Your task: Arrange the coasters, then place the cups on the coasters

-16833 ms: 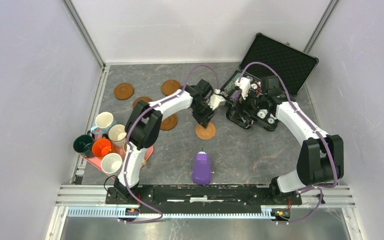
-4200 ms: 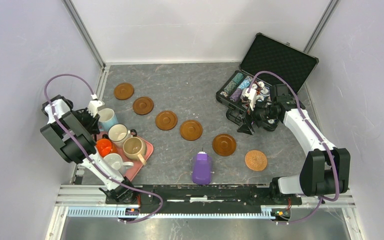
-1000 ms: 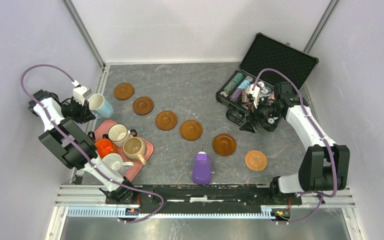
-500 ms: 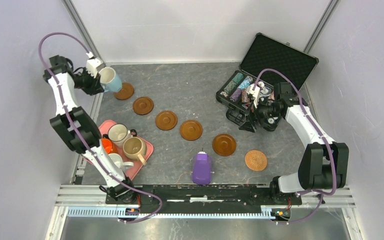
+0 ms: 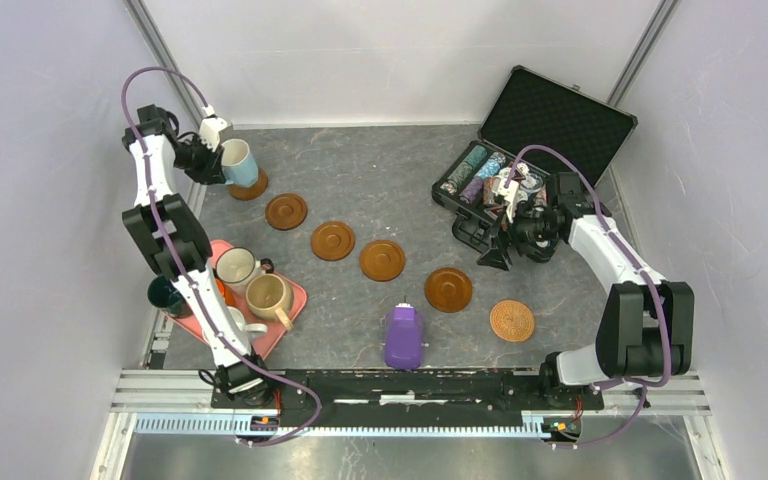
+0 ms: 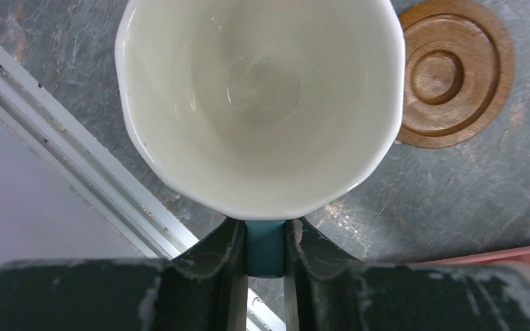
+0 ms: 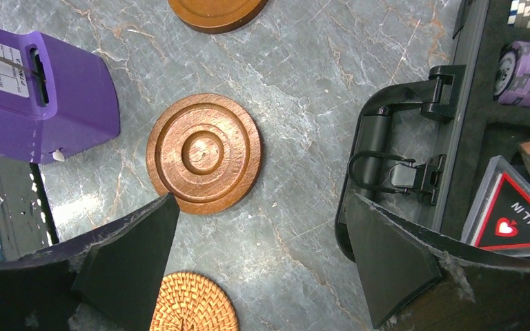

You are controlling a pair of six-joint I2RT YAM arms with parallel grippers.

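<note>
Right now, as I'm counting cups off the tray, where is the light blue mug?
In the top view the light blue mug is at the table's far-left corner, its handle pinched in the left gripper, right at the row's farthest coaster.

The left claw (image 5: pixel 220 160) has carried the blue mug (image 5: pixel 243 164) to the farthest coaster (image 5: pixel 254 189).

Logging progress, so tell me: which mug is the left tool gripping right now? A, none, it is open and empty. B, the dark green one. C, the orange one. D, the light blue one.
D: the left tool is shut on the teal handle of the light blue mug.
</note>
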